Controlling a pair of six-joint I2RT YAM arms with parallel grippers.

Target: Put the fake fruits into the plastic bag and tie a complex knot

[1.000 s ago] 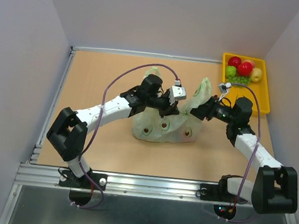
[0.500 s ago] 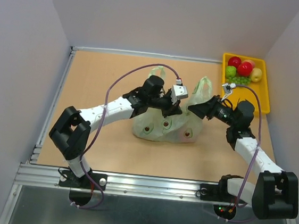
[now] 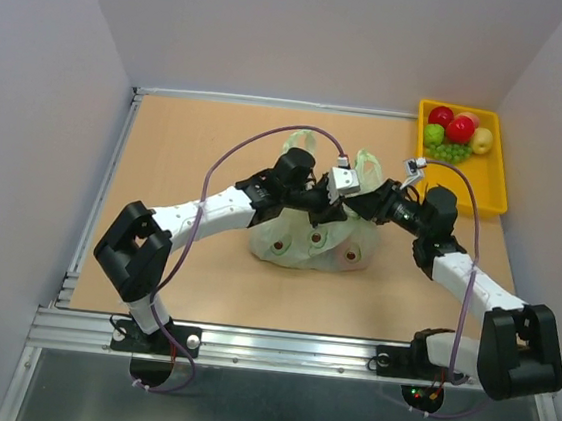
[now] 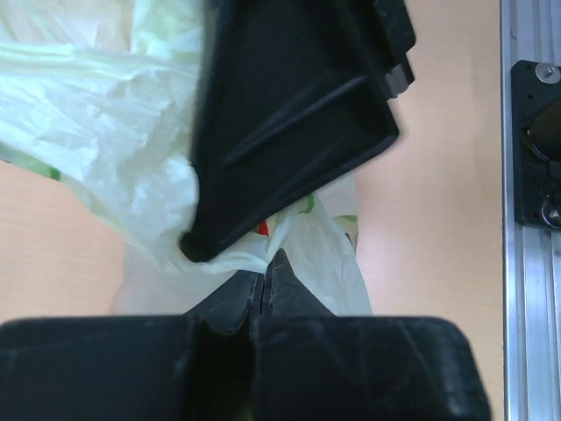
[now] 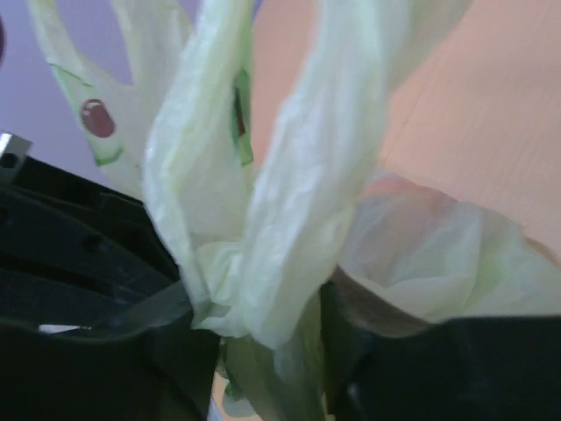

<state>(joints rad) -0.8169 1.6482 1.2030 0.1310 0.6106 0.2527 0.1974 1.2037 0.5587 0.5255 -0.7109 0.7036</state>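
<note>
The pale-green plastic bag [image 3: 302, 245] stands mid-table, its top gathered between both grippers. My left gripper [image 3: 330, 208] is shut, pinching the bag's film at its tips in the left wrist view [image 4: 266, 257]. My right gripper [image 3: 359, 205] is close against it and is closing on the bunched handles [image 5: 263, 263] between its jaws in the right wrist view [image 5: 263, 329]. Two handle loops stand up behind the grippers. The fake fruits [image 3: 460, 128], red, green and yellow ones plus green grapes [image 3: 450, 149], lie in the yellow tray. Whether the bag holds anything is hidden.
The yellow tray [image 3: 494, 188] sits at the far right of the table. Purple cables [image 3: 258, 140] arc above both arms. A metal rail [image 3: 247, 346] runs along the near edge, and grey walls enclose the sides.
Both grippers have moved toward each other above the bag. The right gripper has moved with its handle to the left, and the bag's top is now bunched tighter.
</note>
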